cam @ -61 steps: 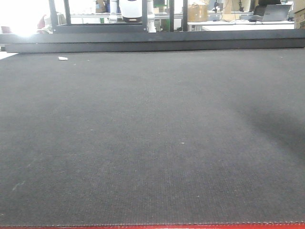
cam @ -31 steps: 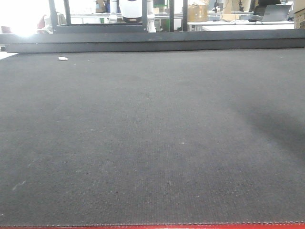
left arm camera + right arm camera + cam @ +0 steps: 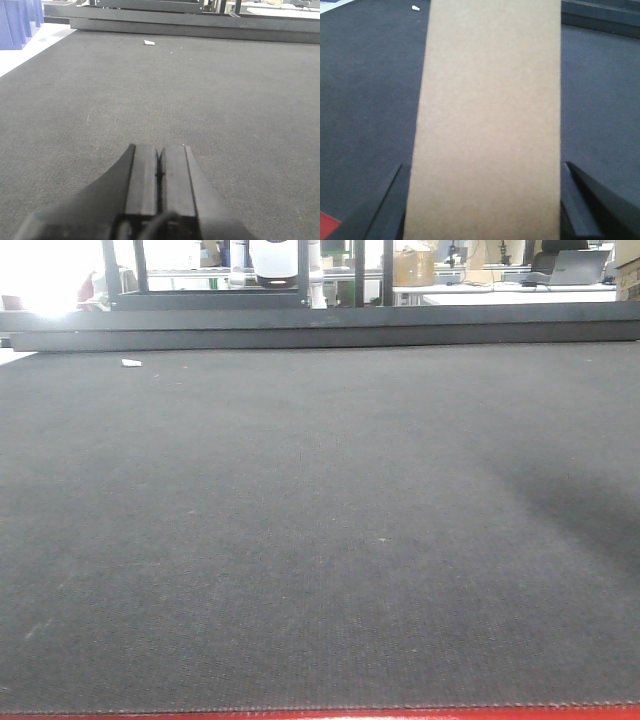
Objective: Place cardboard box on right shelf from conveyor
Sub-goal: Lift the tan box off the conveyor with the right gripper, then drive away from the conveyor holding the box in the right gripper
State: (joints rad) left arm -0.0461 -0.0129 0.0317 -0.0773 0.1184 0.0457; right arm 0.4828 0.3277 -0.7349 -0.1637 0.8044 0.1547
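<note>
Nothing on the belt has shifted over the last second in the front view: the wide dark grey textured conveyor belt (image 3: 300, 540) lies bare as before, the small white scrap (image 3: 132, 363) sits at the same spot toward 11 o'clock, and the soft shadow at 3 to 4 o'clock keeps much the same outline. A thin red edge strip (image 3: 320, 714) runs along 6 o'clock. No box and no shelf show here. From the left wrist view, the black left gripper (image 3: 160, 167) hangs low over the belt with its two fingers pressed flat together, holding nothing; blue plastic bins (image 3: 20, 22) stand off the belt at 10 o'clock. From the right wrist view, the plain tan cardboard box (image 3: 487, 120) fills the middle from 12 to 6 o'clock, lengthwise between the dark fingers of the right gripper (image 3: 483, 165), which appear to clamp its long sides at 8 and 4 o'clock. The belt shows on both sides of the box. By my reading the box is gripped and the carry comes next: swing right toward the steel right shelf, which is out of view, and clear its front lip before setting down.
</note>
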